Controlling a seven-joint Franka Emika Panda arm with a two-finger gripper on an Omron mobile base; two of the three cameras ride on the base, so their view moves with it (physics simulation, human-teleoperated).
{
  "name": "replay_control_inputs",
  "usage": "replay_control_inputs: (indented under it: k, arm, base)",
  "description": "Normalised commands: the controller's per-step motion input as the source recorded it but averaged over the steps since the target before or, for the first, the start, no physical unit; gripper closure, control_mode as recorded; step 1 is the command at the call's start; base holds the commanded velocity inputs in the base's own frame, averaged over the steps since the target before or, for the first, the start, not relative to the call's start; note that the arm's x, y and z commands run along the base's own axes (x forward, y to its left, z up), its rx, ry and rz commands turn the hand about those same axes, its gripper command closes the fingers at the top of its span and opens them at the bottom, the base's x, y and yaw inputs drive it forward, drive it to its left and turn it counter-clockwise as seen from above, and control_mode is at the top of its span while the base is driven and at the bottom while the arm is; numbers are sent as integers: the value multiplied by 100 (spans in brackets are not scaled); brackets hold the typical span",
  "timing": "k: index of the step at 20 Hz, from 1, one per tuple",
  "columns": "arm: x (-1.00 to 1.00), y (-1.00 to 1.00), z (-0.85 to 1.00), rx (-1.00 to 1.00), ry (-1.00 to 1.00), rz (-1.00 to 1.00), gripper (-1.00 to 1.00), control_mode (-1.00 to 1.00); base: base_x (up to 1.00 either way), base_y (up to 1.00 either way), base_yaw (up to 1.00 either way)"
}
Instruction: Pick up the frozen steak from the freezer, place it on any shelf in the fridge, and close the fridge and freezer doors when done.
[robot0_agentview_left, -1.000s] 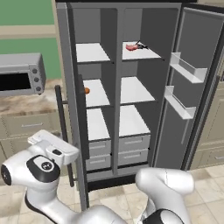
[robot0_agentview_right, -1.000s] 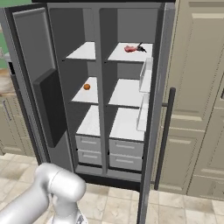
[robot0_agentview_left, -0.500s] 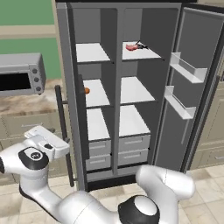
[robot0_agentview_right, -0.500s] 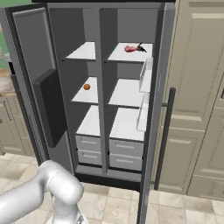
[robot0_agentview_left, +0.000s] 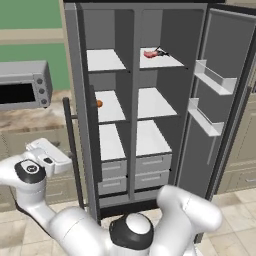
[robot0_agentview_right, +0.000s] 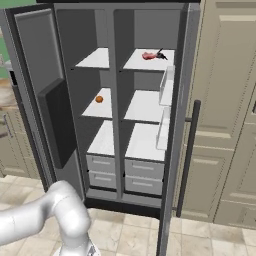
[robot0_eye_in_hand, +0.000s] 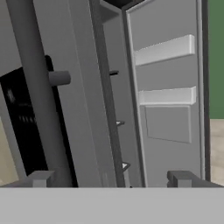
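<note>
Steak (robot0_agentview_left: 150, 53) flat on top shelf (robot0_agentview_left: 167, 62), lengthwise sideways

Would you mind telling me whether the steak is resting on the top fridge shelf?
Touching: the right base view shows the steak lying flat on the top shelf.

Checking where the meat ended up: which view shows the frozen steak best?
The right base view shows the frozen steak most squarely, lying on the top shelf of the right-hand compartment beside a small dark item. The left base view also shows it, at a more oblique angle. The hand view faces the freezer door's handle instead.
</note>
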Motion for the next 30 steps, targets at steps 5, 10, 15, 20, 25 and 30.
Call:
replay_control_inputs:
  k: [5, 10, 15, 20, 25, 30]
  arm:
    - [56, 0, -10, 1, 0, 0, -100, -100]
    - [50, 0, -7, 0, 0, 2, -100, -100]
    - [39, 0, -1, 0, 0, 5, -100, -100]
    - [19, -15, 0, 0, 0, 5, -100, -100]
    - [0, -50, 0, 0, 0, 6, -100, -100]
    - [0, -74, 0, 0, 0, 1, -100, -100]
  base:
    - [0, 0, 0]
    - [0, 0, 0]
    - [0, 0, 0]
    - [0, 0, 0]
    - [0, 0, 0]
    - [0, 0, 0]
